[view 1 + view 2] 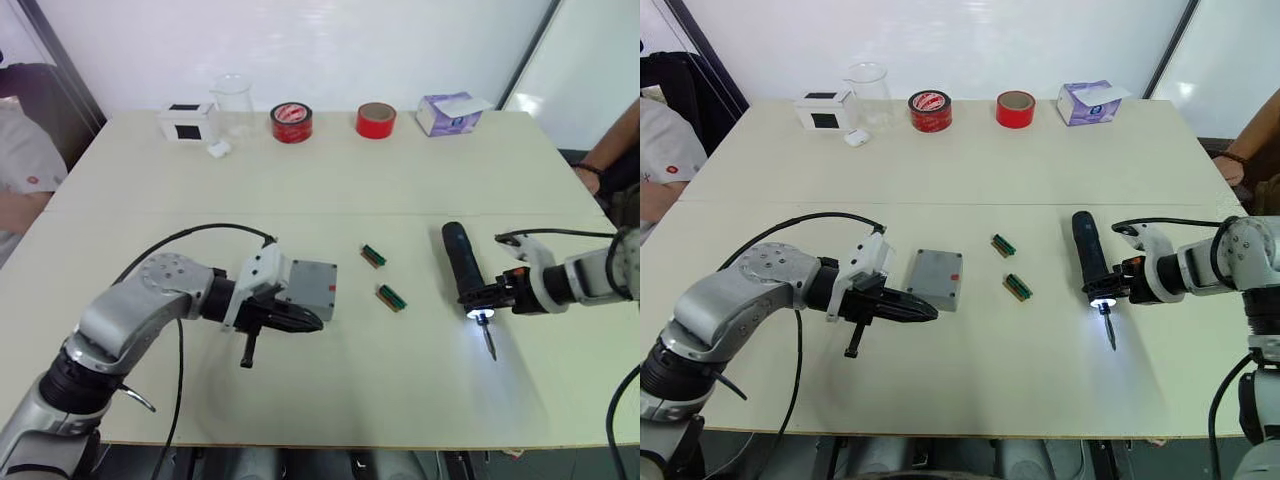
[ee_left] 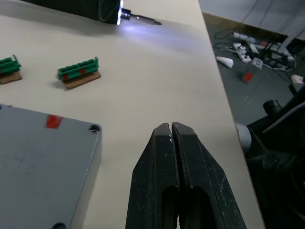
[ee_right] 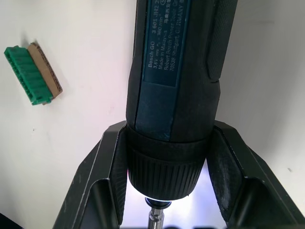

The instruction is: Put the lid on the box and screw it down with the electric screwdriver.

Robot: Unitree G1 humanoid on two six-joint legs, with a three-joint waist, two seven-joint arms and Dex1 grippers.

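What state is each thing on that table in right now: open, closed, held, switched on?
lid: lying on the box, red mark up, not held.
electric screwdriver: light on at the tip, gripped near its front end.
right gripper: fingers shut on the electric screwdriver.
left gripper: fingers shut, empty, beside the lid.
tape rolls: lying flat.

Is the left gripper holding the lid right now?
No. The left gripper has its fingers pressed together on nothing, beside the lid, which lies flat on the box.
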